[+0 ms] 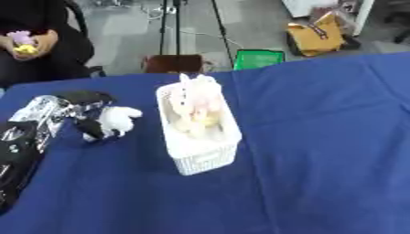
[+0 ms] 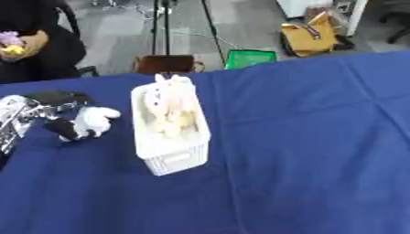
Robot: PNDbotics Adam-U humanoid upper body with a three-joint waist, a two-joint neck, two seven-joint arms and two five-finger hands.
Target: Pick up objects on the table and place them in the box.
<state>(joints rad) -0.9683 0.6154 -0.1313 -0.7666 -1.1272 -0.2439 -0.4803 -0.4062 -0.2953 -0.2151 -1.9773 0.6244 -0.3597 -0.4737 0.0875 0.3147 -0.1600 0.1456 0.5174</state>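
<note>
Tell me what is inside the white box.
The white box holds a pile of pale soft toys, white, pink and yellowish, rising above its rim. Whatever lies beneath them, and the box floor, is covered and cannot be seen.

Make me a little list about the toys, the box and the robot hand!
box: white basket, upright on the blue tablecloth
in the box: pale plush toys, sticking out above the rim
outside the box: black-and-white plush toy, left of the box
left robot hand: black and silver, at that toy; grip unclear
right robot hand: not in view
</note>
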